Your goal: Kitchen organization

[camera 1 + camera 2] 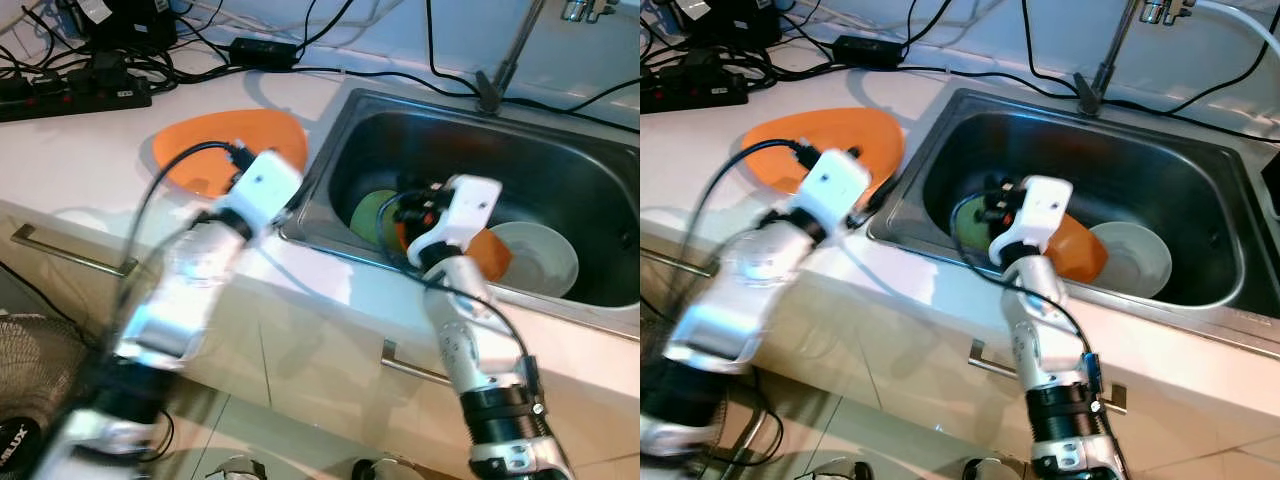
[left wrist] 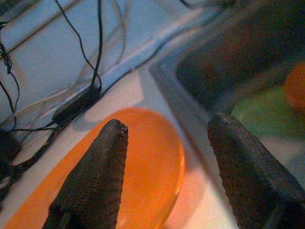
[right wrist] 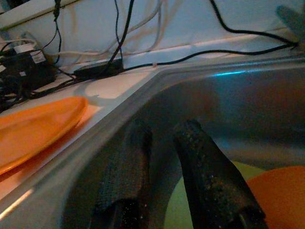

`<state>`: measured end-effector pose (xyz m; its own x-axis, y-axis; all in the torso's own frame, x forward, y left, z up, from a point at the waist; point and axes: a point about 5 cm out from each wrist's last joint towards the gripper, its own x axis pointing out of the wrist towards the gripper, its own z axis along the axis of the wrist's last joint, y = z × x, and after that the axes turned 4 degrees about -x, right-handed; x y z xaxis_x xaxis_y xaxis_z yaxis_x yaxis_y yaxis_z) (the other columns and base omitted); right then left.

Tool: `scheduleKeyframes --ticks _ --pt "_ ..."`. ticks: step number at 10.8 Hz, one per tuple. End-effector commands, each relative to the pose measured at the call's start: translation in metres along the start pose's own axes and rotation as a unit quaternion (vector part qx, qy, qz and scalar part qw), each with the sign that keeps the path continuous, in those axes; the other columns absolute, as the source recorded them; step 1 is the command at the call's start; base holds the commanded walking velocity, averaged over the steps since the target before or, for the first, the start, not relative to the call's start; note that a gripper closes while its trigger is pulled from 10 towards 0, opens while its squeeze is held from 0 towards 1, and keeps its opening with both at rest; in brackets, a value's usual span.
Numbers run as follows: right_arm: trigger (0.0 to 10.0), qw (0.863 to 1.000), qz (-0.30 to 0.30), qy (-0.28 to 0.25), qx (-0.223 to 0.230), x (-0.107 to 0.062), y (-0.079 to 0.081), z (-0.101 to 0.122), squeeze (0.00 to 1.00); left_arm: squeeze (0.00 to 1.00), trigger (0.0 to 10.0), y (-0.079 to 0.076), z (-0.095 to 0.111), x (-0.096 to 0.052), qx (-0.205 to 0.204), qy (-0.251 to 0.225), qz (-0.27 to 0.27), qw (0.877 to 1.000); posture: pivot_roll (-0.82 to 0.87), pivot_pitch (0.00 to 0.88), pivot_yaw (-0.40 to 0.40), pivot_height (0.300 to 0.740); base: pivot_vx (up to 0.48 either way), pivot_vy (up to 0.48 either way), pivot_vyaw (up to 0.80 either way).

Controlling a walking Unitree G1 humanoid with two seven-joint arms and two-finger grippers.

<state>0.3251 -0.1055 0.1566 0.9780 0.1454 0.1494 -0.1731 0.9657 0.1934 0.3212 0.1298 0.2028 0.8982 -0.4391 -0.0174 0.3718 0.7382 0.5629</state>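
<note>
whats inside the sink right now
In the sink lie a green plate, an orange plate and a white bowl. The right gripper reaches in over the green plate, covering part of it.

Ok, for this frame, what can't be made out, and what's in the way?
- Left arm: motion-blurred in both eye views, so its pincer reads only in the left wrist view, open over the orange plate.
- Green plate in the sink: mostly covered by the right pincer and wrist.
- Orange dish: partly behind the right arm; shape unclear.
- Tap: top cut off by the frame edge.
</note>
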Motion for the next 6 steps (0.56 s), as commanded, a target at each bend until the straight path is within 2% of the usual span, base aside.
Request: scheduleKeyframes --ticks 1,3,6 --pt "10.0 1.000 0.003 0.002 0.004 -0.001 0.003 0.000 0.00 0.00 10.0 -0.002 -0.002 -0.005 0.034 0.017 -0.022 0.999 0.08 0.082 -0.047 0.740 0.000 0.000 0.00" --pt "10.0 1.000 0.009 0.004 0.008 0.000 0.006 0.000 0.00 0.00 10.0 -0.001 -0.009 -0.010 0.072 0.050 -0.059 0.994 0.08 0.073 -0.046 0.740 0.000 0.000 0.00" --pt "10.0 1.000 0.010 0.004 0.007 0.000 0.007 0.000 0.00 0.00 10.0 -0.003 -0.014 -0.011 0.102 0.071 -0.080 0.989 0.08 0.063 -0.042 0.740 0.000 0.000 0.00"
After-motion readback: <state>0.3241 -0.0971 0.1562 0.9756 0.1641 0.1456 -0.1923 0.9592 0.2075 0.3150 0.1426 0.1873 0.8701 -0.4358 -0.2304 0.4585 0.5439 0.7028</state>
